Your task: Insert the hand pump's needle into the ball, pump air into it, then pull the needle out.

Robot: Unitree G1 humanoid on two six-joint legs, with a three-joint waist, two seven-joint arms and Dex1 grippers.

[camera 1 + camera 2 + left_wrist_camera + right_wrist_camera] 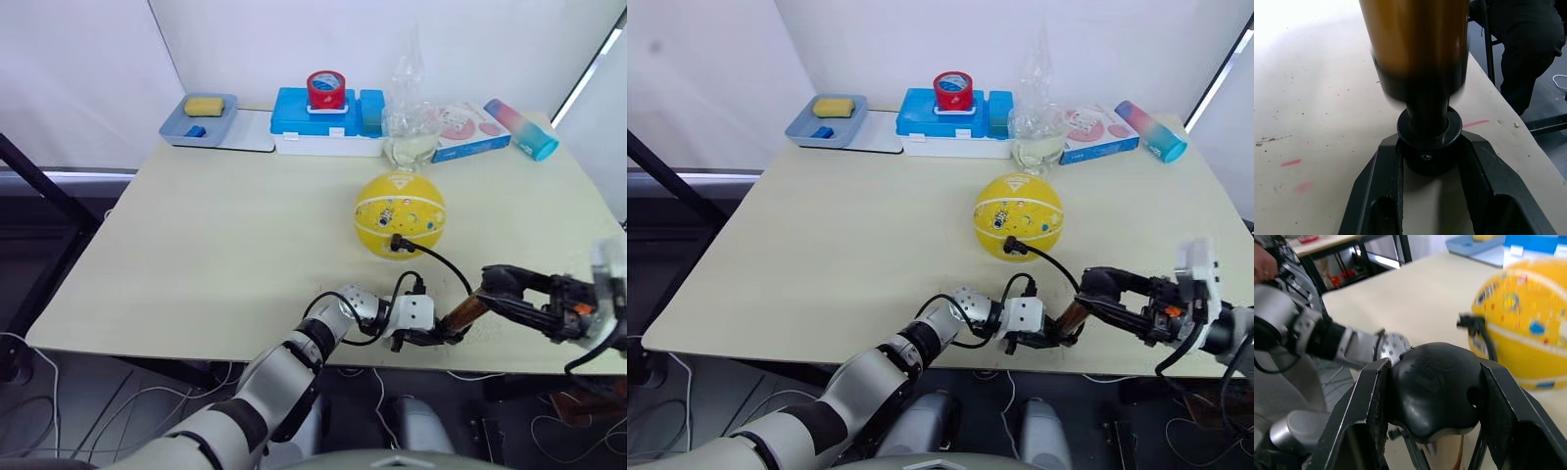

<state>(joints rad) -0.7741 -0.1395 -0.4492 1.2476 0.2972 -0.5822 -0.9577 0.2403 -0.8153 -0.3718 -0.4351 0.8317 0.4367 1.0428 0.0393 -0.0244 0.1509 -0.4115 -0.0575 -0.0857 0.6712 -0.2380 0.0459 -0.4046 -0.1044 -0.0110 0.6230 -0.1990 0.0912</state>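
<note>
I pinch the hand pump's [462, 315] end cap with my left gripper [431, 336] near the table's [196, 255] front edge to keep it steady, my right gripper [1432, 396] squeezes its handle to pump, and the needle [396, 242] sits in the ball [400, 214].

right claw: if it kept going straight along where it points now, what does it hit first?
Likely the table top. The right claw, shut on the hand pump handle, points across the tube, nearly level but a little down; the left claw grips the pump's far end cap. Depth between them is unclear.

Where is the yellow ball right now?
In the left eye view the ball sits on the table, right of the middle, just in front of the clear plastic bag, with the pump's hose plugged into its near side.
</note>
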